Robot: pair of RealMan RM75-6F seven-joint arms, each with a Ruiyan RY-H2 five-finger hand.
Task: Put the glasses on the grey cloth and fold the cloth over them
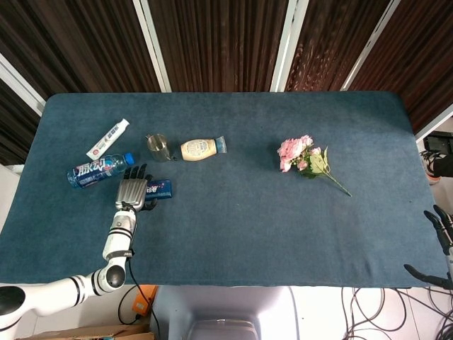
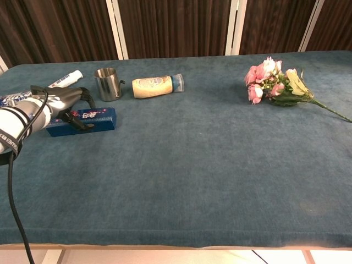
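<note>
While curled over the blue box (image 2: 82, 121) — left hand (image 1: 132, 191) partly open, just beside the steel cup (image 2: 108, 83); right hand (image 1: 440, 237) spread, far off.

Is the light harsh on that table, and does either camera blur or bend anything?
Head view: soft, even light, faint shadows only, with the table edges bowing slightly near the frame edges. Chest view: the metal cup shows small bright reflections, the flowers are sharp, and the left hand close to the lens over the blue box looks slightly soft.
</note>
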